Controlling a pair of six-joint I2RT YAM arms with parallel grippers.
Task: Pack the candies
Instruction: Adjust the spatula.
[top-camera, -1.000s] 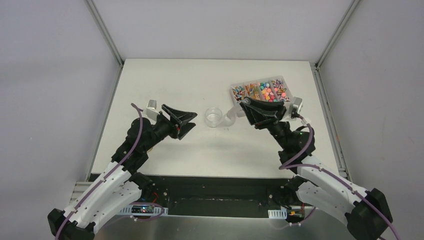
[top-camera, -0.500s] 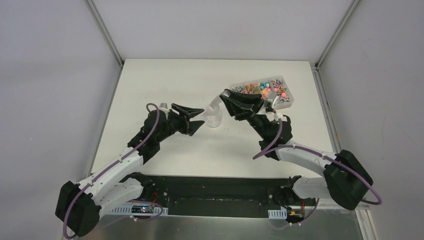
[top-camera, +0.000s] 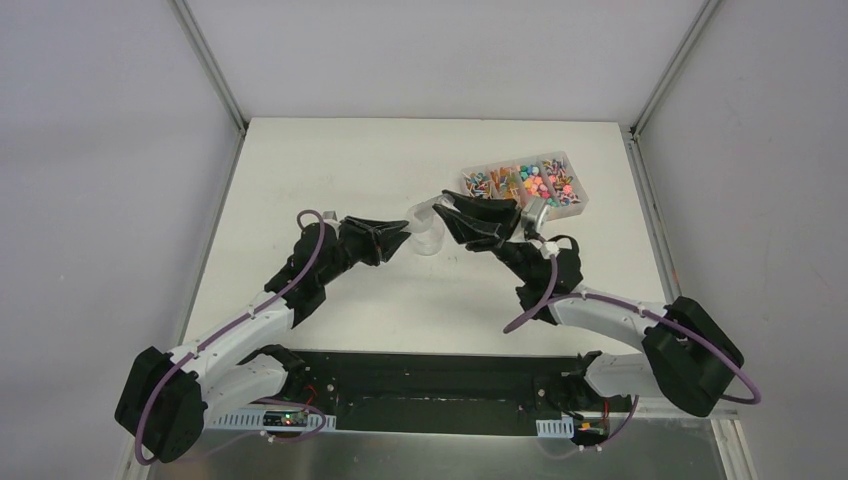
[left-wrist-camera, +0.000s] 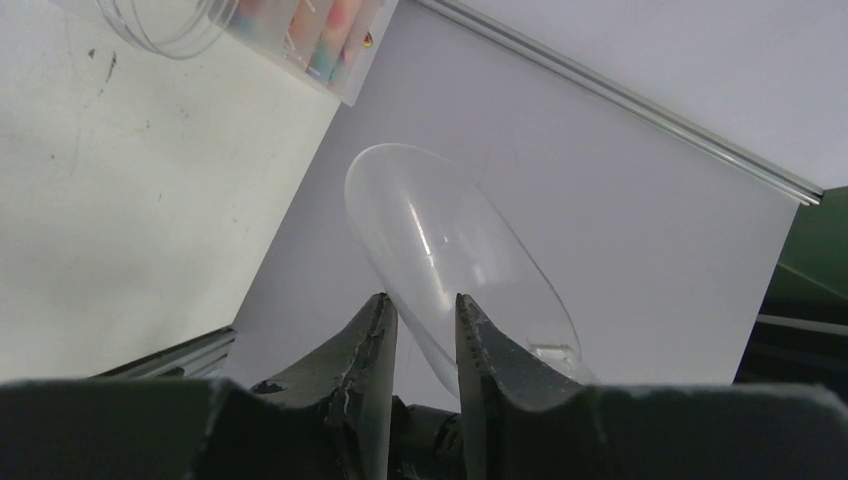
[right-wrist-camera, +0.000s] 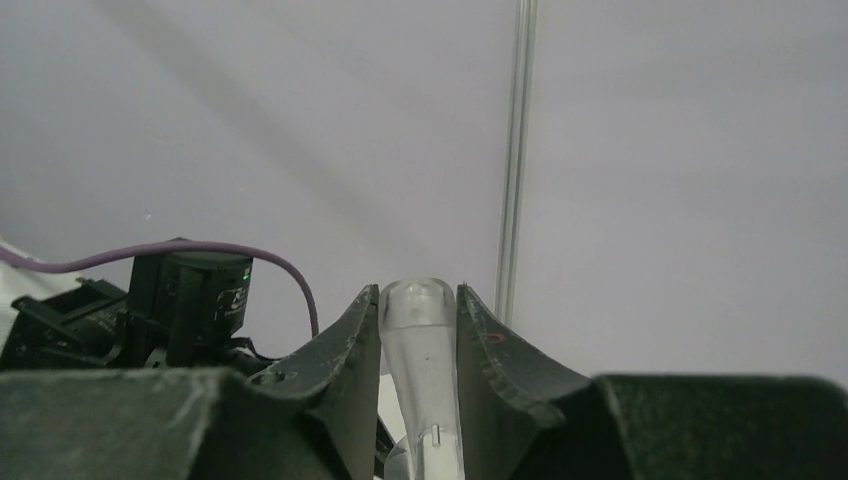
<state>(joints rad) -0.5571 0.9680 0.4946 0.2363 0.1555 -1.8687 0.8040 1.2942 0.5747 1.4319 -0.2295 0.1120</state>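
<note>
The candies (top-camera: 525, 183), tiny multicoloured pieces, lie in a clear compartment box (top-camera: 581, 201) at the back right. They also show blurred in the left wrist view (left-wrist-camera: 335, 25). My right gripper (top-camera: 447, 207) is shut on the handle of the clear plastic scoop (right-wrist-camera: 420, 335), held in the air. My left gripper (top-camera: 405, 233) is closing its fingers on the wall of the scoop's bowl (left-wrist-camera: 450, 240). The scoop (top-camera: 425, 212) spans between both grippers above a small clear jar (top-camera: 430, 243). I see no candies in the scoop.
The jar's rim (left-wrist-camera: 165, 30) shows at the top left of the left wrist view, next to the box. The left arm's wrist (right-wrist-camera: 190, 290) shows in the right wrist view. Grey walls enclose the white table (top-camera: 330, 170).
My left gripper has moved right and is closing on the scoop's bowl. My right gripper swung the scoop left, above the jar.
</note>
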